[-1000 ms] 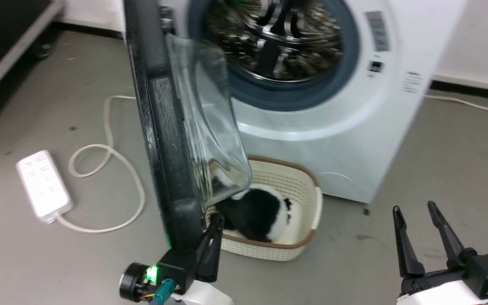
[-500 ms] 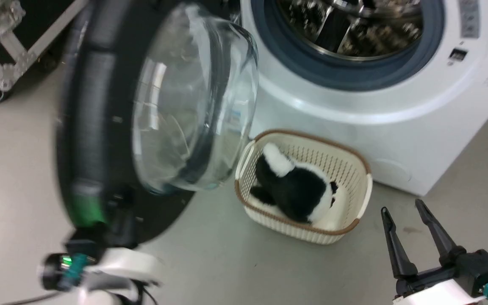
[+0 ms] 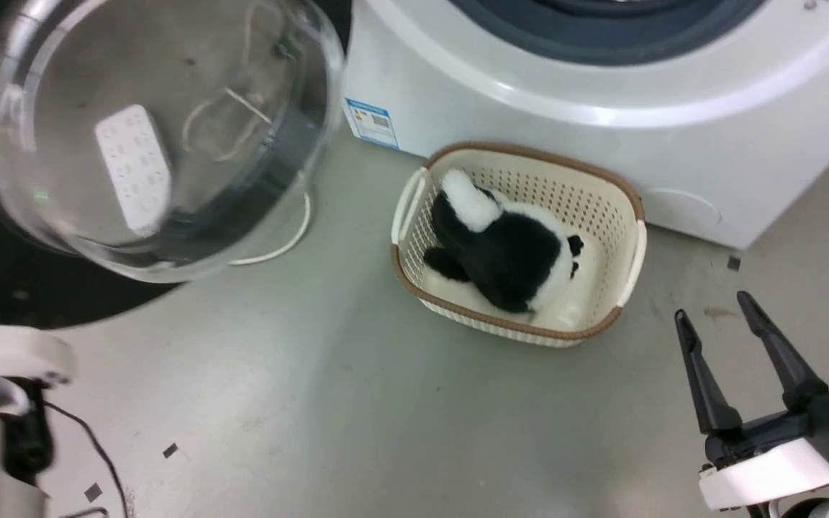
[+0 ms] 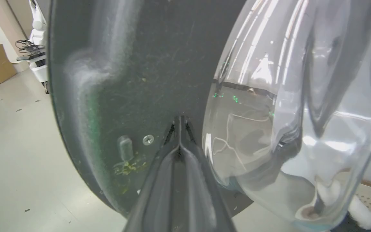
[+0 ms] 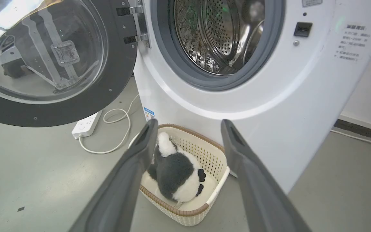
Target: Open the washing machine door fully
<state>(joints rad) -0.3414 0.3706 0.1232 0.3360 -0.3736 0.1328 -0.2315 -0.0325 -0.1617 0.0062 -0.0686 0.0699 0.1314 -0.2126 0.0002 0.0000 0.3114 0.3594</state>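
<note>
The washing machine door (image 3: 62, 298) is swung wide to the left of the white washing machine (image 3: 529, 93), its clear glass bowl (image 3: 148, 137) bulging toward me. In the right wrist view the door (image 5: 118, 80) hangs from its metal hinge (image 5: 137, 24) beside the steel drum (image 5: 217, 32). My left gripper (image 4: 179, 120) is shut, its tips against the door's black inner face (image 4: 124, 80), next to the glass bowl (image 4: 285, 112). My right gripper (image 3: 711, 304) stands open at the lower right, away from the machine, holding nothing; its fingers (image 5: 134, 167) frame the basket.
A cream basket (image 3: 627, 208) holding a black-and-white plush toy (image 3: 508, 252) sits on the floor in front of the machine. A white power strip (image 5: 85, 124) and its looped cable (image 5: 121, 129) lie under the door. Grey floor spreads in front.
The door has swung from edge-on to wide open toward the left, my left arm going with it. The head camera has shifted down. My right gripper stays open.
</note>
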